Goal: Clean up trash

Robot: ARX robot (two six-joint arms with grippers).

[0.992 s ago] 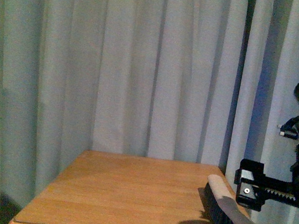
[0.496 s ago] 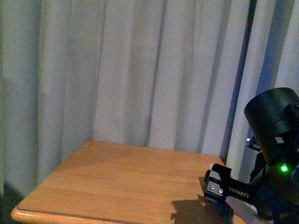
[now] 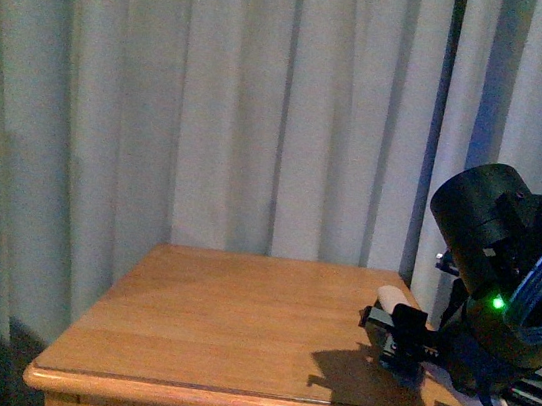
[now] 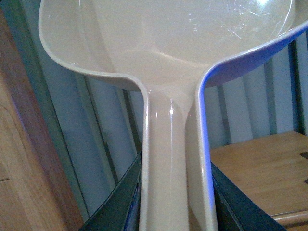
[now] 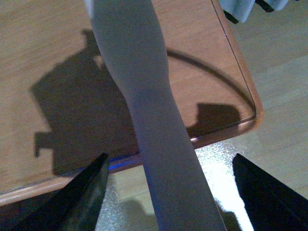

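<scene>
— On the right edge of the brown wooden worktop (image 3: 233, 329), what lies there?
— A long pale brush (image 5: 139, 72). The right pincer (image 5: 169, 156) hangs over its handle, jaws wide apart.
— And the left pincer (image 4: 175, 163)?
— Clamped on the handle of the beige plastic dustpan (image 4: 168, 48).
— The white paper trash?
— No view shows it, so I cannot tell.

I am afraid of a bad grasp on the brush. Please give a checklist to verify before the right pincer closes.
1. The right pincer is open, one finger on each side of the brush handle: ok.
2. The brush handle lies on the table, its end past the edge: ok.
3. The left pincer grips the dustpan by its handle: ok.
4. The right pincer is low enough to grip: cannot tell.
5. The trash is in view: not ok, no view shows it.
</scene>
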